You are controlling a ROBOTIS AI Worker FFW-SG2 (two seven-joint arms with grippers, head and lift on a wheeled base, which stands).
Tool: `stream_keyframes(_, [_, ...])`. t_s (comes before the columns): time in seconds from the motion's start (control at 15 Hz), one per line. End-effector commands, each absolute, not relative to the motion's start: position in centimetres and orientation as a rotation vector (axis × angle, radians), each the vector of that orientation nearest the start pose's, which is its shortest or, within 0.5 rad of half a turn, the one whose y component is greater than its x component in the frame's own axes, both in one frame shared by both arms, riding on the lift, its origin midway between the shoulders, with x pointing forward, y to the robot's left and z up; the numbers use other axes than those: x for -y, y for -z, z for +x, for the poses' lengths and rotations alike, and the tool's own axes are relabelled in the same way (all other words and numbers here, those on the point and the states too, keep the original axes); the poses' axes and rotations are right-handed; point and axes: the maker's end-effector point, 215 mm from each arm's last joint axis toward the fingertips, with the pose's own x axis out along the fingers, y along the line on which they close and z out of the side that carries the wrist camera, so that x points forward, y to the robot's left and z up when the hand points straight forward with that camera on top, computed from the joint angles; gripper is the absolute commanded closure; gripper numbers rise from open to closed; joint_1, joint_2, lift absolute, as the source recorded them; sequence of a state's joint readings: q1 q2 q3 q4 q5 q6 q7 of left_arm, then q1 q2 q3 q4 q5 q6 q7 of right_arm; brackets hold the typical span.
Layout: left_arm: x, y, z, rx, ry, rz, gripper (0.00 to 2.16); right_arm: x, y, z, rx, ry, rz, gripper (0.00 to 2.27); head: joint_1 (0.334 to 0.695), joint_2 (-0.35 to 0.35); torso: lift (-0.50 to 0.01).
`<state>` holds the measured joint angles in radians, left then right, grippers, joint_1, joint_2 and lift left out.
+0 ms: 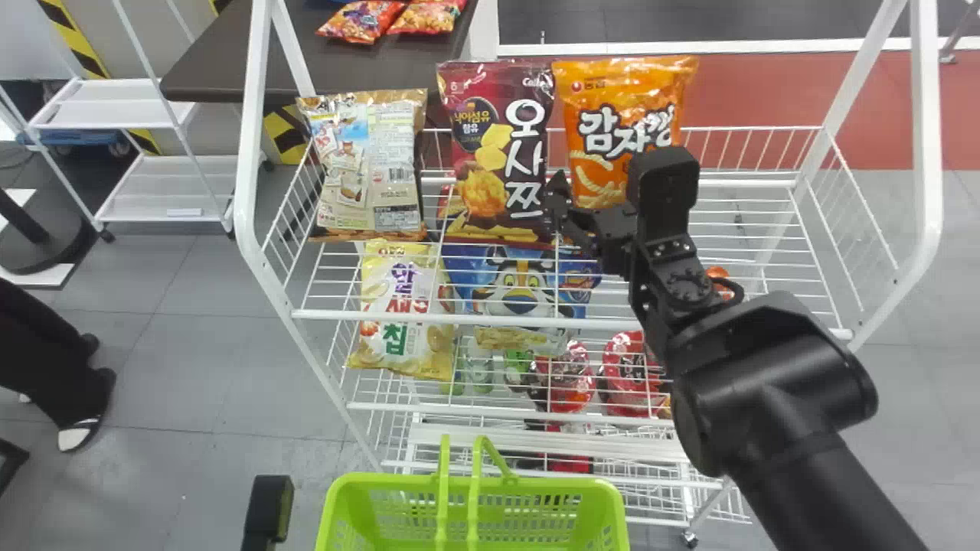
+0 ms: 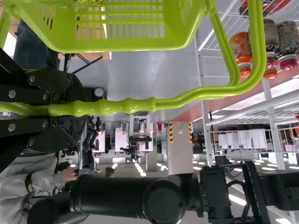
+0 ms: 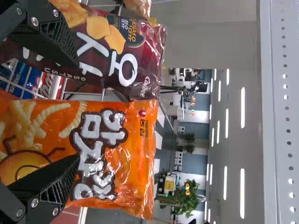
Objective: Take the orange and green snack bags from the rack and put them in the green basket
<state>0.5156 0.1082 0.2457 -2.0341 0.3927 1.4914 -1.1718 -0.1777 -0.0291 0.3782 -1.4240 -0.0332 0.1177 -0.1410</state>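
The orange snack bag (image 1: 612, 115) stands upright at the rack's top basket, right of a dark red bag. Just in front of these two is my right gripper (image 1: 601, 226). From the right wrist, the orange bag (image 3: 126, 172) lies partly behind one finger of the right gripper (image 3: 77, 111); its fingers are spread, with nothing held between them. A part of my left gripper (image 1: 268, 506) is at the lower left, beside the green basket (image 1: 551, 485). In the left wrist view, the left gripper (image 2: 77, 109) is closed around the handle of the basket (image 2: 126, 45).
The dark red bag (image 1: 498, 145) and a beige bag (image 1: 371, 164) fill the top basket's left. Below are a yellow bag (image 1: 406, 306), a blue bag (image 1: 521, 287) and red packages (image 1: 632, 367). The rack's white post (image 1: 246, 153) and front wire (image 1: 459, 317) border the shelves.
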Motion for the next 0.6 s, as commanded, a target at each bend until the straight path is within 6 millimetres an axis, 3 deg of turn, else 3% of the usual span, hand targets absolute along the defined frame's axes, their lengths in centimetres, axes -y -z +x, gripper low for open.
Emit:
stream_keyframes(0.0, [-9.8, 45.8, 18.3, -1.149, 0.929, -1.098, 2.15, 6.4, 36.0, 63.3, -0.103, -0.208, -0.085, 0.14, 0.695, 0.067, 0.0])
stream_keyframes(0.53, [-9.7, 45.7, 18.4, -1.145, 0.933, -1.098, 2.15, 7.9, 37.5, 65.5, -0.14, -0.172, -0.101, 0.14, 0.695, 0.026, 0.0])
